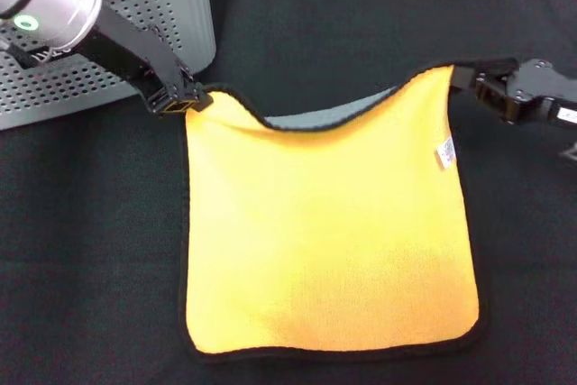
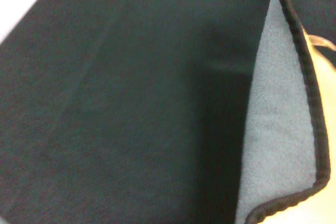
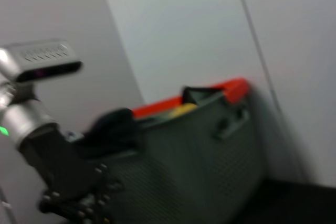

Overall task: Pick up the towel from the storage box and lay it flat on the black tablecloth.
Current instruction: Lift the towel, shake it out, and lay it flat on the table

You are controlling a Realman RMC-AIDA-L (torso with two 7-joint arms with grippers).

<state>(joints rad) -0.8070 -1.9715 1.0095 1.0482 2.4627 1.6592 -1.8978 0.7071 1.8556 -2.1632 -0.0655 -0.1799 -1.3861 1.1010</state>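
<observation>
The towel lies spread on the black tablecloth, yellow-orange face up, with a dark trim. Its far edge sags between two raised corners and shows a strip of the grey face. My left gripper is shut on the far left corner, and my right gripper is shut on the far right corner. The left wrist view shows the towel's grey underside hanging over the tablecloth. The storage box stands at the far left behind my left arm. It also shows in the right wrist view as the storage box.
The tablecloth covers nearly the whole table. A small white label sits on the towel near its right edge. In the right wrist view, my left arm is in front of the box, and something orange-red shows at the box's top.
</observation>
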